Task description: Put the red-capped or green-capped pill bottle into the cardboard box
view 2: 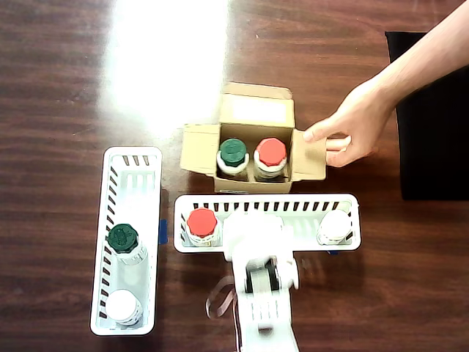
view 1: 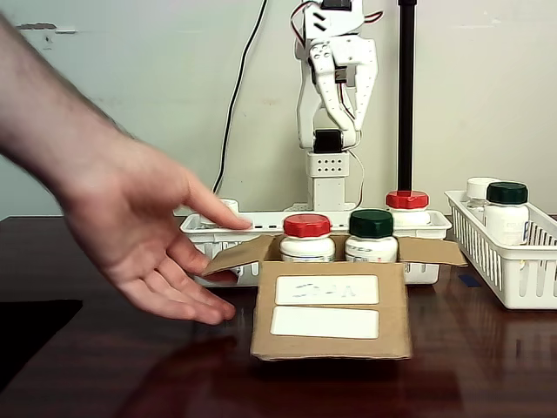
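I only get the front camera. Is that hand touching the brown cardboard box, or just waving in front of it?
Observer: Touching. From overhead, the person's hand has its thumb lying on the side flap of the brown cardboard box.
Operator: Is there room inside for one more bottle?
Observer: Hardly. The green-capped white pill bottle and the red-capped white pill bottle stand side by side and fill the opening almost wall to wall.
Operator: What's in the long basket behind the hand?
Observer: A white-capped bottle stands at that end of the long white slotted plastic basket, and a second red-capped bottle stands at the other end.
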Tool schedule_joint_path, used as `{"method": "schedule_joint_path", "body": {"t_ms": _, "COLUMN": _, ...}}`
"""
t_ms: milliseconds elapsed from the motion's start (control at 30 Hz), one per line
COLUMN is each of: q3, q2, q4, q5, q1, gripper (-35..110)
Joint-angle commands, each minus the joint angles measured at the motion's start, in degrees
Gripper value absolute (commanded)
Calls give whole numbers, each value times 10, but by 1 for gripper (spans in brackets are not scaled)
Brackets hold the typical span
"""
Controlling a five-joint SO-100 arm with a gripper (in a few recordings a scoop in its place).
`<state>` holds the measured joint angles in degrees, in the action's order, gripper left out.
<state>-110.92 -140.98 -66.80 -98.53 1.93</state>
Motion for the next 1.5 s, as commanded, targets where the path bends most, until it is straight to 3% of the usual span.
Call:
{"method": "schedule_joint_path", "body": {"t_ms": 0, "q3": -86, "q2": -134, "q4": -1, "q5": -4, "q1": 9, "gripper": 2}}
{"method": "schedule_joint_path", "body": {"t_ms": 533, "q3": -296, "q2": -333, "q4": -1, "q5": 38, "q1": -54, "gripper": 2}}
{"method": "schedule_joint_path", "body": {"t_ms": 1167, "q3": -496, "q2": -559, "q4": -26, "q5": -11, "q1": -62, "gripper": 4}}
{"method": "schedule_joint_path", "body": {"t_ms": 1333, "q3": -584, "q2": -560, "q4": 52, "q5": 99, "q1": -117, "gripper": 4}}
{"method": "schedule_joint_path", "body": {"t_ms": 1400, "q3": -587, "q2": -558, "q4": 29, "q5": 78, "q1": -120, "gripper": 3}}
{"method": "schedule_joint_path", "body": {"t_ms": 1467, "q3": -587, "q2": -555, "q4": 12, "q5": 134, "q1": -124, "gripper": 4}}
